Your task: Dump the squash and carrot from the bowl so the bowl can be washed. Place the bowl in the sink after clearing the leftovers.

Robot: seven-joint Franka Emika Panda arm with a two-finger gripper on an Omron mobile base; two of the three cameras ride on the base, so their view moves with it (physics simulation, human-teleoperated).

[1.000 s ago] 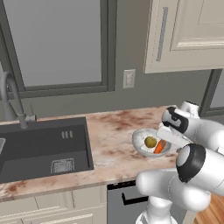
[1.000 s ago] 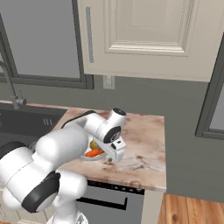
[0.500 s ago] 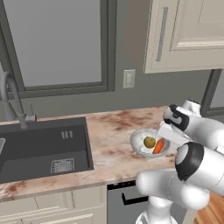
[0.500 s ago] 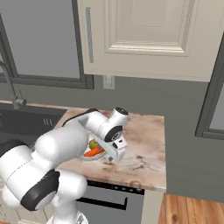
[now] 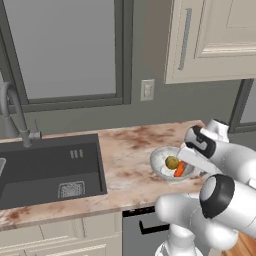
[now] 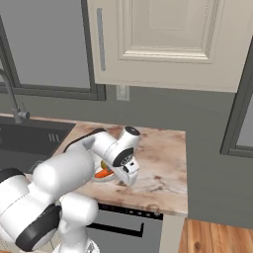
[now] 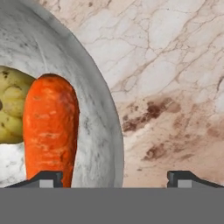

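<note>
on the marble counter (image 5: 130, 165), right of the sink (image 5: 47, 167), i see the bowl (image 5: 162, 162) sitting flat with both leftovers in it. squash (image 5: 172, 162) is near the middle, carrot (image 5: 180, 169) lies just beside it toward the bowl's right rim, the two touching or nearly so. my gripper (image 7: 115, 177) is down low at that right rim, jaws spread wide and holding nothing. through the hand view one fingertip (image 7: 43, 178) sits over the bowl's inside by the carrot (image 7: 50, 131), the other is outside over bare counter (image 7: 175, 87), so the rim (image 7: 103, 118) runs between them. can't tell if either tip touches the bowl. squash (image 7: 13, 111) is partly cut off at the frame edge. from the right base view the wrist covers most of the bowl; a bit of carrot (image 6: 102, 173) peeks out. sink is well apart from the bowl, faucet (image 5: 15, 112) at its back edge.
</note>
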